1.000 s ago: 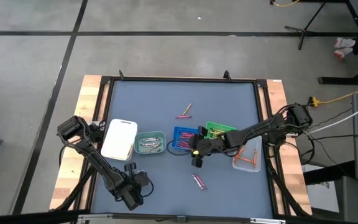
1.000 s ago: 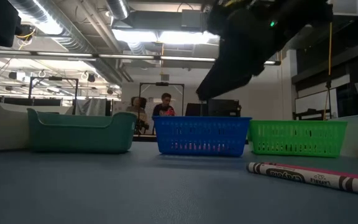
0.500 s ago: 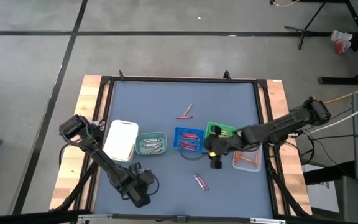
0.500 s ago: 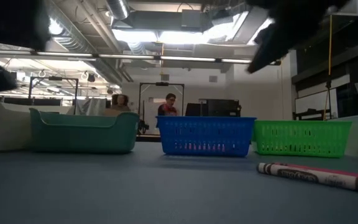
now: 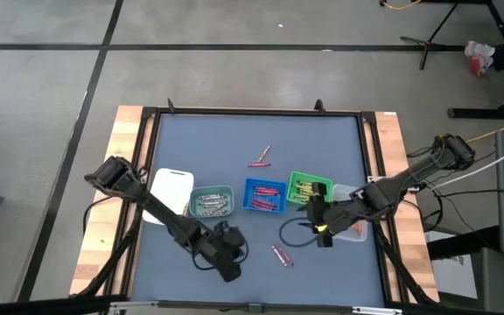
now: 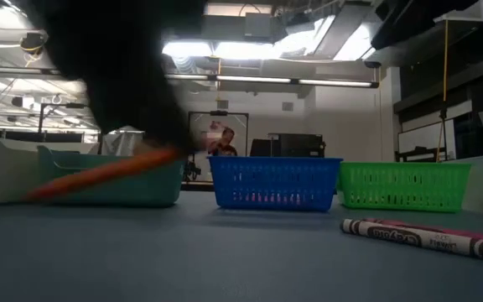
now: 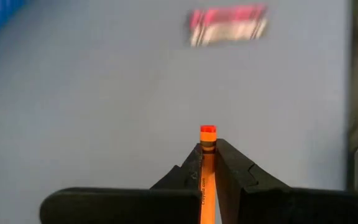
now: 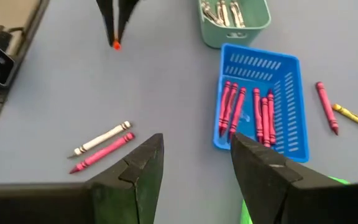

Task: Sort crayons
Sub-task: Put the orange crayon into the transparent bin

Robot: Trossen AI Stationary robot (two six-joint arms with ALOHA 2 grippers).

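Gripping an orange crayon [image 7: 205,171] lengthwise between its pressed-together fingers, the left pincer [image 5: 228,254] hangs over the near part of the desk [image 5: 226,149], tip of the stick poking out ahead. We judge the lengthwise hold keeps the thin stick steady for carrying and lets it be dropped end-first into a tray.

Sorted stock so far: red crayons [image 8: 247,112] in the blue tray [image 5: 264,194], grey ones in the teal tray [image 5: 211,200], orange ones in the clear tray [image 5: 354,229] at the right edge. The green tray [image 5: 311,186] sits beside the blue, the white tray [image 5: 166,193] furthest left.

Loose crayons remain: a pink and a white one [image 5: 281,255] lying together near the left pincer, and a red and a yellow one [image 5: 260,157] further back.

The right pincer [image 5: 321,229] is about half open, empty, between the green and clear trays.

Change against a second ago: the left arm has swung from the near-left corner toward the middle; the right pincer has pulled back from the blue tray toward the clear one.
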